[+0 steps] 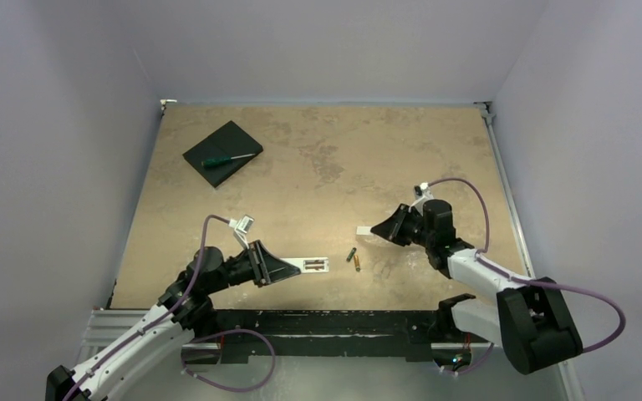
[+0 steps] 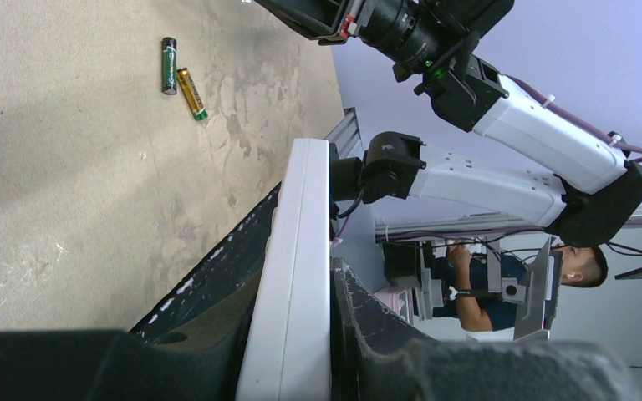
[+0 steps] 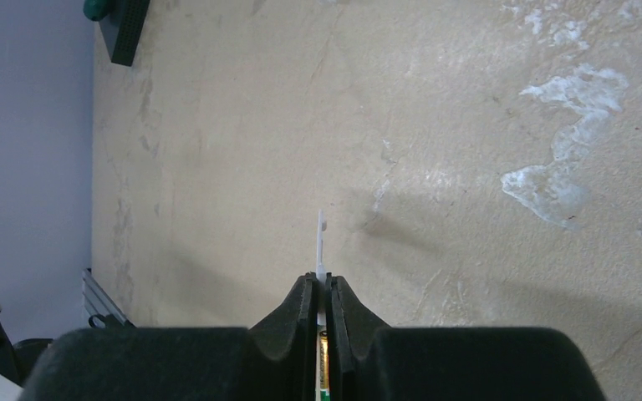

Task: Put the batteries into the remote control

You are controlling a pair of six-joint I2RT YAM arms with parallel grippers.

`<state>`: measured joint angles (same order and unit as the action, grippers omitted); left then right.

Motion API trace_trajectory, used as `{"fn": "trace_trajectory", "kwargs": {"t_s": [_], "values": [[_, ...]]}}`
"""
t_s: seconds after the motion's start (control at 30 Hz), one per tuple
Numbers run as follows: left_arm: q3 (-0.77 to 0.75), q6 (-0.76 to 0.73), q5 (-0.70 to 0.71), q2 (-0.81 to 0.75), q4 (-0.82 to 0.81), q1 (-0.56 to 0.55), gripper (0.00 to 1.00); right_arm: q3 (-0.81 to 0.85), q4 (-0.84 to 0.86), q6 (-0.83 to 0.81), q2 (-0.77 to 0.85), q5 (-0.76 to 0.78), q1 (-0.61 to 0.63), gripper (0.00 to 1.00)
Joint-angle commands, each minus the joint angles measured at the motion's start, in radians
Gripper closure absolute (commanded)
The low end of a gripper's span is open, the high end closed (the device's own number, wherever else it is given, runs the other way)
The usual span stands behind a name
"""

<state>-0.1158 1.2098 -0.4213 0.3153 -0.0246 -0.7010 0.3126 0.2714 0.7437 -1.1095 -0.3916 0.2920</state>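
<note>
The table is seen as a matt, mottled tan slab with paler blotches and a black rail along its near edge. A flat black square pad is set by the far-left corner, and a thin screwdriver with a green handle is laid across it.

The remote is a slim white bar of smooth plastic. It is held close to the near edge, a little left of the middle, with its long axis along that edge. Two dark slots are shown in its upper face at the free end. The left gripper is clamped on its other end. In the left wrist view the bar is seen edge-on, pinched between the dark, rough-textured fingers.

The batteries are small glossy cylinders, one dark green and one gold. They are laid on the table side by side at a slight angle, near the near edge and just right of the remote's free end. They lie outside both sets of jaws, between the two grippers.

The right gripper is positioned right of the middle. Its jaws are drawn almost together on a thin, flat white piece, which is seen edge-on and juts out past the fingertips.
</note>
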Motion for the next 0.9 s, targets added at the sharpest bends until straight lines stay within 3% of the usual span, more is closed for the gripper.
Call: {"fn": "trace_trajectory", "kwargs": {"t_s": [0.0, 0.5, 0.87], "values": [[0.006, -0.014, -0.017, 0.019, -0.085, 0.000, 1.00, -0.023, 0.139, 0.009, -0.054, -0.075, -0.044, 1.00], [0.030, -0.001, -0.023, 0.050, -0.135, 0.001, 1.00, -0.065, 0.270, 0.020, -0.196, -0.122, -0.100, 0.97], [0.051, 0.027, -0.027, 0.074, -0.176, 0.000, 1.00, -0.045, 0.195, 0.019, -0.166, -0.086, -0.103, 0.65]]}}
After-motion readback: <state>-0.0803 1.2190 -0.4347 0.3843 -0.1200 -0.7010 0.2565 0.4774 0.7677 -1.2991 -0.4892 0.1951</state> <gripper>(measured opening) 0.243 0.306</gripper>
